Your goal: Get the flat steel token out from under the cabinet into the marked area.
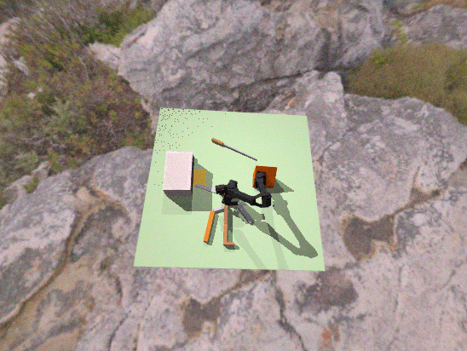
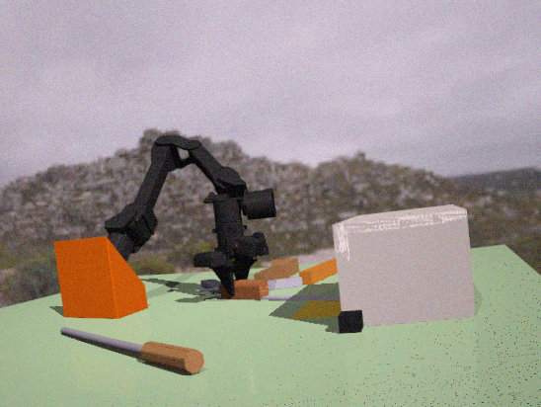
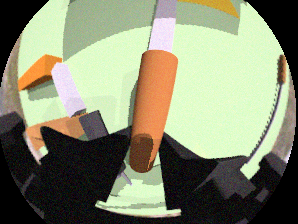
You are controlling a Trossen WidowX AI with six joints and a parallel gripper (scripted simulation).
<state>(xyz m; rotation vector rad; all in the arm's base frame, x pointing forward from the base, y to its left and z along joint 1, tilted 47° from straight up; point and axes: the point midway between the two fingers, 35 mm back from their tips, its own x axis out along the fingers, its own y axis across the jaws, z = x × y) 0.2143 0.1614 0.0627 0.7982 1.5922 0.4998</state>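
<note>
Pointing straight down, the gripper (image 1: 221,190) (image 2: 238,291) (image 3: 147,131) pinches the orange handle (image 2: 252,289) (image 3: 154,100) low over the table (image 1: 179,238) (image 2: 276,356) (image 3: 215,110), near the cabinet (image 1: 179,170) (image 2: 405,272).

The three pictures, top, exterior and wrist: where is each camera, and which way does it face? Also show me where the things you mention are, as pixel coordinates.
Top: high above, looking down at the green table (image 1: 179,247); the whole arm shows.
Exterior: beside the table, looking across it; arm and white box (image 1: 178,170) (image 2: 405,269) show.
Wrist: near the gripper (image 1: 218,190) (image 2: 237,292) (image 3: 147,131), looking past its dark fingers along an orange handle (image 2: 244,289) (image 3: 154,100).
Top and exterior share the orange block (image 1: 268,175) (image 2: 86,279).
</note>
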